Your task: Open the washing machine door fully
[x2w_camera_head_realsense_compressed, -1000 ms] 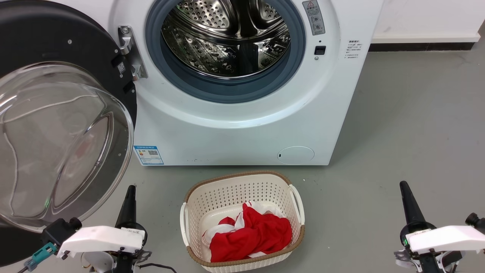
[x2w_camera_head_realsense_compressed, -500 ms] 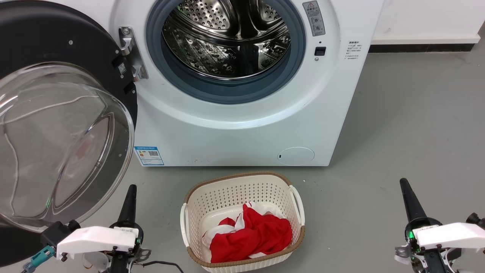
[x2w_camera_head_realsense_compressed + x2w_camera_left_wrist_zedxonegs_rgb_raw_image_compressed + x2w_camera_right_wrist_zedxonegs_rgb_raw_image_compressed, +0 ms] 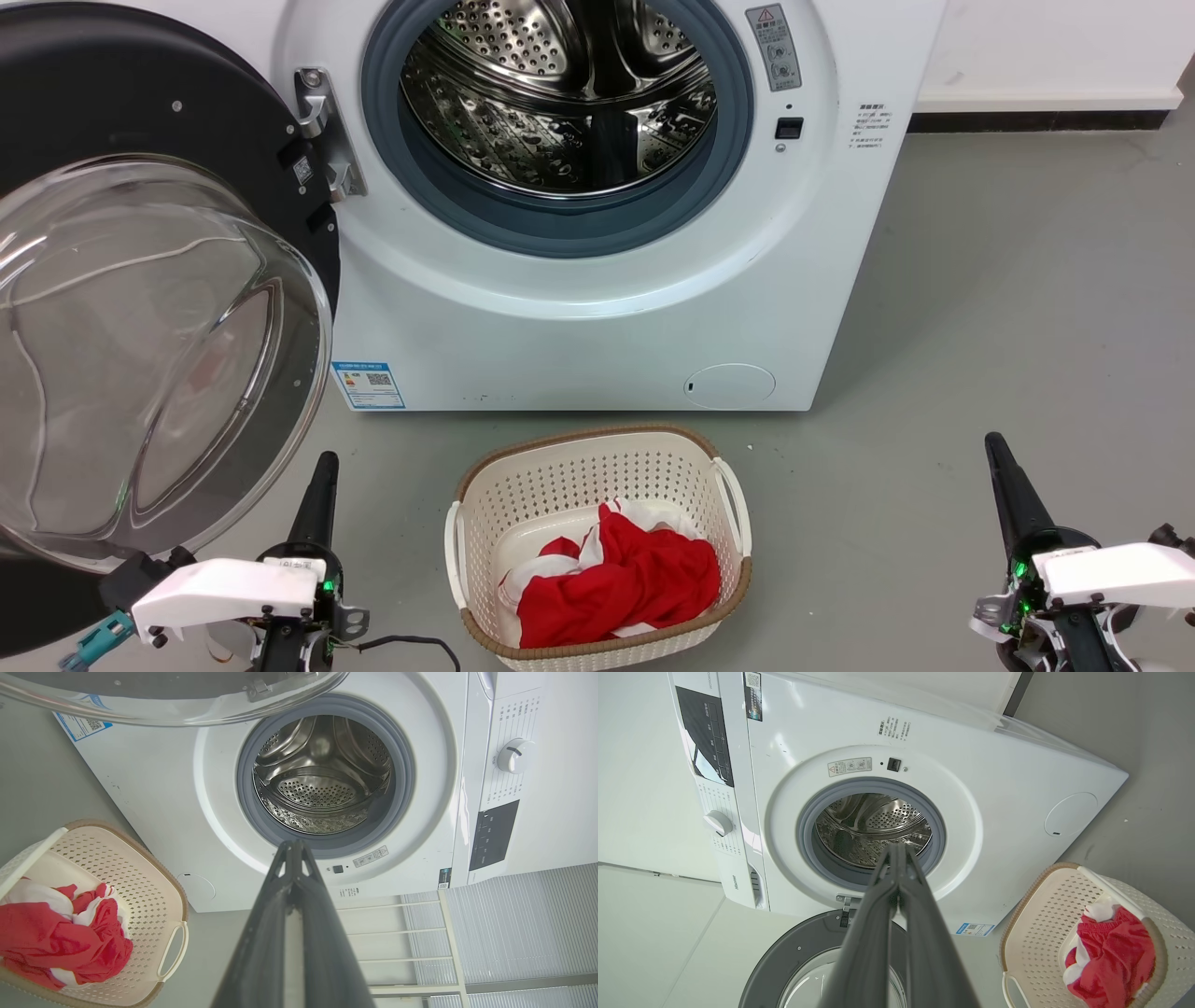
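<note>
The door stands swung wide on its hinge at the left of the machine. Its inner face and bulging glass bowl are turned out toward the head camera, and the steel drum mouth is fully uncovered. The left hand is low at the left, near the bowl's lower edge and apart from it. Its two fingers are pressed together with nothing between them, and in the left wrist view they meet at the tips in line with the drum. The right hand is low at the right over bare floor, well away from the machine, fingers likewise closed and empty. A cream basket sits on the floor just in front of the machine, between the two hands, with a red and white cloth heaped inside.
</note>
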